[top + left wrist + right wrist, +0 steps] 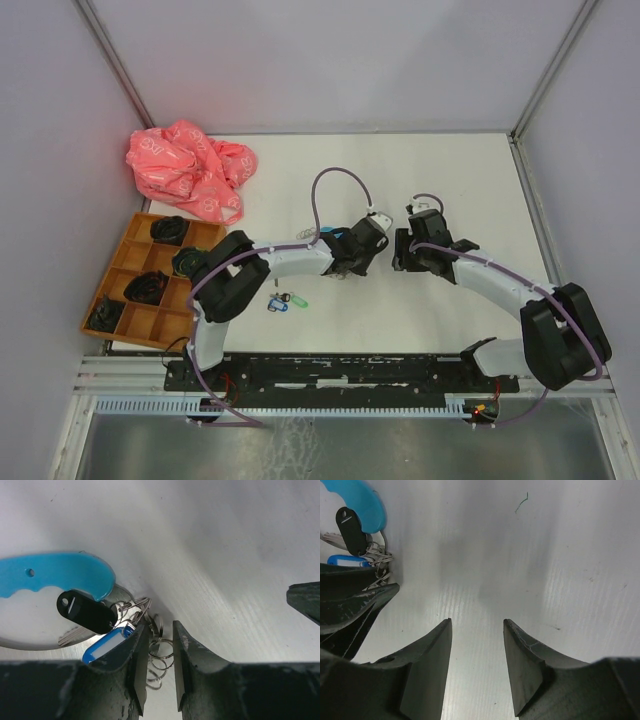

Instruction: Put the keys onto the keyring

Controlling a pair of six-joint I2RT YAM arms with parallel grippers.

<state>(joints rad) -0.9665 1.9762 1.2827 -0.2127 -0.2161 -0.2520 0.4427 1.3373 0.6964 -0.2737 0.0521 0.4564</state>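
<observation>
L claw (pixel 160 627) nips thin wire rings (pixel 159 650) by blue-tag key (pixel 107 647); R claw (pixel 477 622) open, empty. Rings likely light, slippery; hold across coil.

keyring (pixel 55 572): light-blue curved part, lying flat | keys (pixel 87 612): black and blue tags, bunched against it

White table in a pale enclosure
The white matte table top (pixel 450 170) lies in soft even light, between plain lilac-grey wall panels (pixel 330 60) and slanted silver metal corner posts (pixel 550 68).
</observation>
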